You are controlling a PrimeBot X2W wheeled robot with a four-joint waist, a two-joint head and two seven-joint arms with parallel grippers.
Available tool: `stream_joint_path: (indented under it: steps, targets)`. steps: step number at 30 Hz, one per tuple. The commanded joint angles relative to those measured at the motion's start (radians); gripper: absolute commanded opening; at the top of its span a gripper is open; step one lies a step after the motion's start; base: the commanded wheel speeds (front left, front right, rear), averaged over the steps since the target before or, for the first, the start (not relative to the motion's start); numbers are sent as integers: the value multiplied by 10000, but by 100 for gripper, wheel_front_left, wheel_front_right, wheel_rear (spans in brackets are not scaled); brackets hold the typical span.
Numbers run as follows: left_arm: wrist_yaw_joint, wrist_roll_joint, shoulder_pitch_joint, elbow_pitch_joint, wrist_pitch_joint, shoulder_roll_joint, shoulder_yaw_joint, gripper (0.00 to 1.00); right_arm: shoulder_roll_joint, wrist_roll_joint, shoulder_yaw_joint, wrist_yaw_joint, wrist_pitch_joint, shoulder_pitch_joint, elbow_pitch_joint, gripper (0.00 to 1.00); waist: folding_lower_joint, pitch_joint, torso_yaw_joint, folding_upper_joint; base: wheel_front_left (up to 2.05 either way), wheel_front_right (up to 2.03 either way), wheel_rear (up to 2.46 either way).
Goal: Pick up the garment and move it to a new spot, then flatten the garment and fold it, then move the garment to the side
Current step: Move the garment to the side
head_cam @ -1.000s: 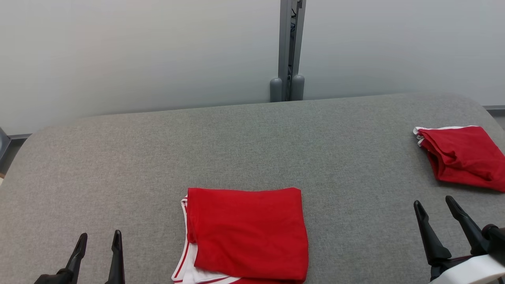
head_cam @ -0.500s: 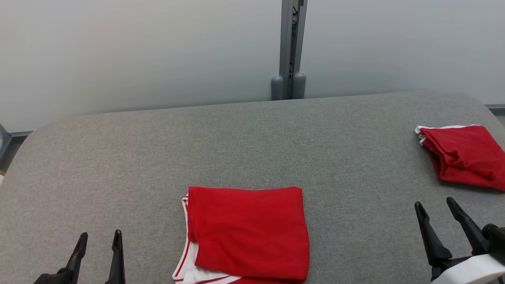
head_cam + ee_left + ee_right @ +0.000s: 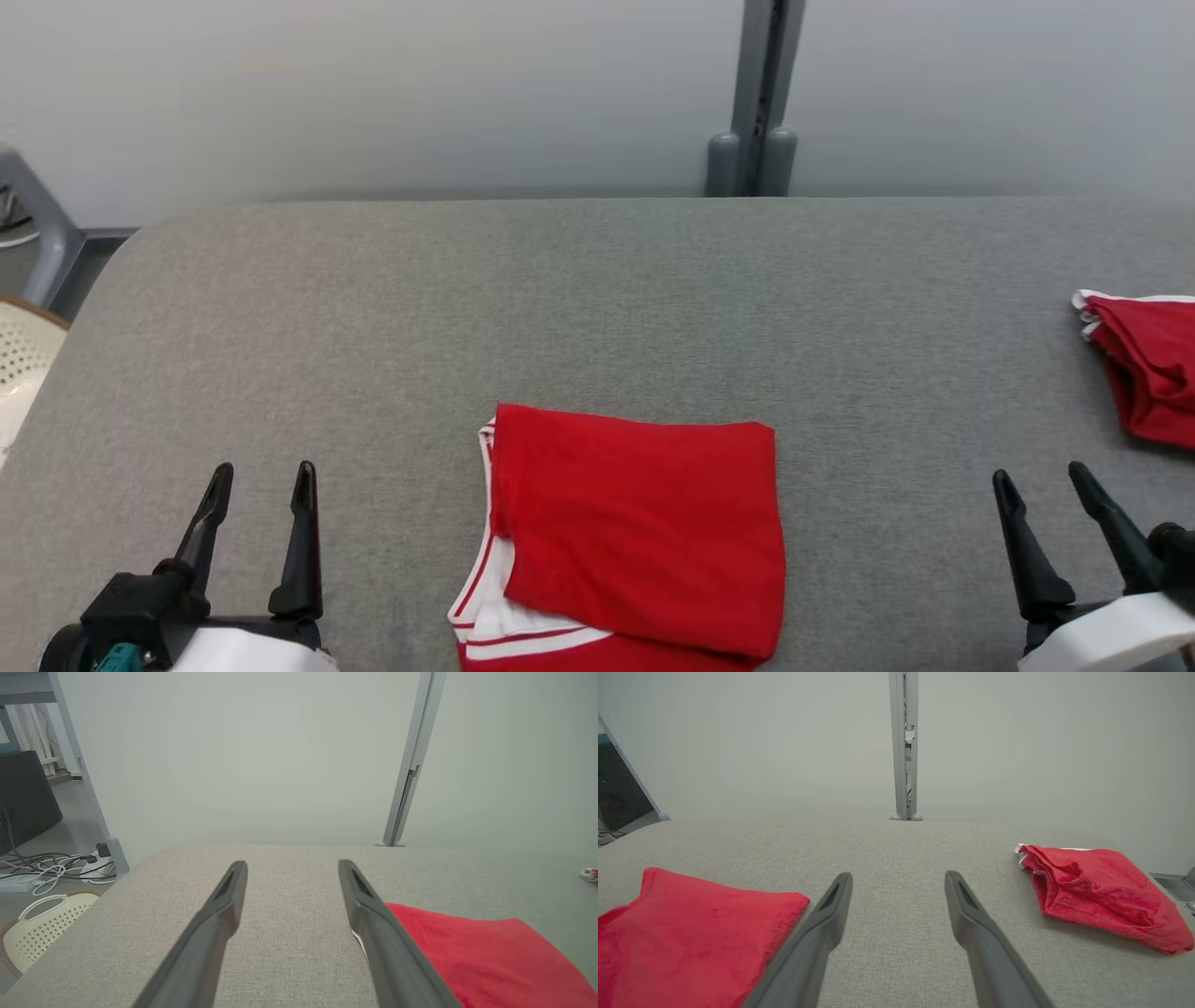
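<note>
A: Folded red cloth garment (image 3: 635, 532), white striped trim peeking out at its left edge, lies flat at the near middle of the grey felt-covered table (image 3: 597, 280).
B: Soft, light and floppy, I'd say, so those layers will slide apart. Best taken at both side edges, pinching through every layer.
A: The jaws on the left arm (image 3: 243, 649) and right arm (image 3: 1111, 635) gape wide and empty, flanking it, well apart.
B: A second red garment (image 3: 1148, 373), rumpled, sits far right. A cream perforated basket (image 3: 23, 364) stands off the table's left edge.
</note>
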Motion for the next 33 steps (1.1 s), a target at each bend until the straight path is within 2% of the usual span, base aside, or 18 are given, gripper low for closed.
stream_joint_path:
  steps: [1,11,17,23,24,25,29,33]
  targets:
    - [-37,53,-147,70,-60,6,-30,100,33,70,69,1,15,-111,142,100,0,350,492,0,0,0,0]
    - [-429,137,-1306,702,-384,-341,-546,100,337,355,1130,1,-134,-721,2172,100,0,828,1956,0,0,0,0]
    - [-629,100,-1686,1155,-610,-473,-685,100,556,882,1722,1,-56,-1232,3762,100,0,995,2401,0,0,0,0]
    - [-727,53,-1891,1540,-803,-585,-697,100,629,1351,2375,2,335,-1510,4893,100,0,1044,2550,0,0,0,0]
    - [-748,50,-1920,1570,-830,-595,-700,100,648,1505,2473,4,371,-1581,4964,38,0,1065,2548,0,0,0,0]
    - [-762,50,-1945,1604,-847,-607,-706,100,643,1616,2572,4,451,-1637,5064,0,0,1078,2540,0,0,0,0]
    - [-776,75,-1922,1704,-916,-579,-689,100,354,1702,2798,1,201,-1945,5006,0,0,1075,2358,0,0,0,0]
    - [-756,129,-1806,1651,-947,-493,-641,100,-192,1290,2794,-4,-495,-2364,4612,0,0,1073,1848,0,0,0,0]
